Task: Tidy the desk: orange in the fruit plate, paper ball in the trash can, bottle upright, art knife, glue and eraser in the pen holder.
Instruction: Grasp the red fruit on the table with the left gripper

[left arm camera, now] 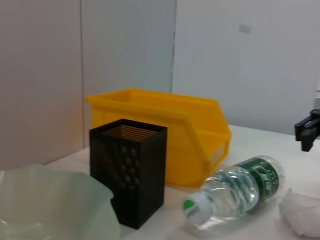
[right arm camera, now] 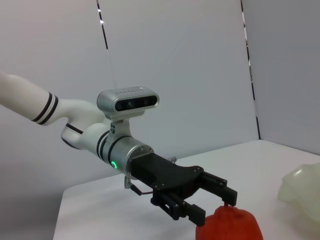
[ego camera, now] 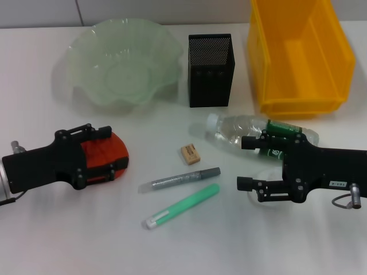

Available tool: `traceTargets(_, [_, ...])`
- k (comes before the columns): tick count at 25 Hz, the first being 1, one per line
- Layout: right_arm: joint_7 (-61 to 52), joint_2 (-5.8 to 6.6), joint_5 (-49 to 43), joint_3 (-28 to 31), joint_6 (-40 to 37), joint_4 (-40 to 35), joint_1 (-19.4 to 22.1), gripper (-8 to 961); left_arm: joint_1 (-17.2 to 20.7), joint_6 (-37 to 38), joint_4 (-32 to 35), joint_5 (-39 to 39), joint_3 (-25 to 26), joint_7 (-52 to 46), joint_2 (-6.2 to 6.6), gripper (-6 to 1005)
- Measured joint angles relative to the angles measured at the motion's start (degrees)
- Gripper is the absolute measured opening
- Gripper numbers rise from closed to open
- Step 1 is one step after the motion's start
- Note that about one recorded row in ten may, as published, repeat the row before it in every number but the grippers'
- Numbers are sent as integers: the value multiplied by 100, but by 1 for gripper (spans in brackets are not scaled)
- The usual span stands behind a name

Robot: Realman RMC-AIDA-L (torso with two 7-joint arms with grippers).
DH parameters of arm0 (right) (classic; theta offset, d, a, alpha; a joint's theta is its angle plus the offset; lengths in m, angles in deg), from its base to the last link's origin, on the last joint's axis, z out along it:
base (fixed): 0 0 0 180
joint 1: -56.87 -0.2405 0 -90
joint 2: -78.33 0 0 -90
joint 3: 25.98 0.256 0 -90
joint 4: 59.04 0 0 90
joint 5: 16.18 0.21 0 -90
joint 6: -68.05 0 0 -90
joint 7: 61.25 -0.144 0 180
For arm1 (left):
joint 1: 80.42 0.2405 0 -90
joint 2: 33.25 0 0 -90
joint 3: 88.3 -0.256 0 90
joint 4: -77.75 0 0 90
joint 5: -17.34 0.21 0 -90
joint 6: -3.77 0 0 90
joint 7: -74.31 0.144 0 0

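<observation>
The orange (ego camera: 106, 150) lies at the left of the white table, and my left gripper (ego camera: 116, 149) is open around it, a finger to each side; the right wrist view shows that left gripper (right arm camera: 218, 206) at the orange (right arm camera: 231, 226). My right gripper (ego camera: 243, 162) stands open at the right, one finger over the lying bottle (ego camera: 238, 130), the other over the white paper ball (ego camera: 259, 197). An eraser (ego camera: 191, 153), a grey art knife (ego camera: 183, 179) and a green glue stick (ego camera: 183, 206) lie in the middle. At the back stand the green fruit plate (ego camera: 86, 48), black mesh pen holder (ego camera: 210, 69) and yellow trash can (ego camera: 298, 54).
The left wrist view shows the pen holder (left arm camera: 127, 170), the trash can (left arm camera: 165, 130), the bottle (left arm camera: 235, 192) on its side, the paper ball (left arm camera: 302, 212), the plate's rim (left arm camera: 50, 205) and the right gripper (left arm camera: 310, 131) farther off. A wall stands behind the table.
</observation>
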Motion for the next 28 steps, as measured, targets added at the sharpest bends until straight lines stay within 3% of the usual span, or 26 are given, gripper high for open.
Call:
traceTargets(9, [-68,8,0,4,0,-3,-26,818,29,-237,-37,0,142,143,0,702])
traceTargets(14, [-83,10,0,6,-1,-1,-59,819,35,-730,-38,204,145,147,-88,694])
traceTargets(25, [-129,28,0,-26,54,-1,-90,818,35,-788,3,302,161,400,-134,677])
traceTargets(28, [-130,30,0,-26,57,-6,-90,819,34,-799,5,302,163,400,-135,612])
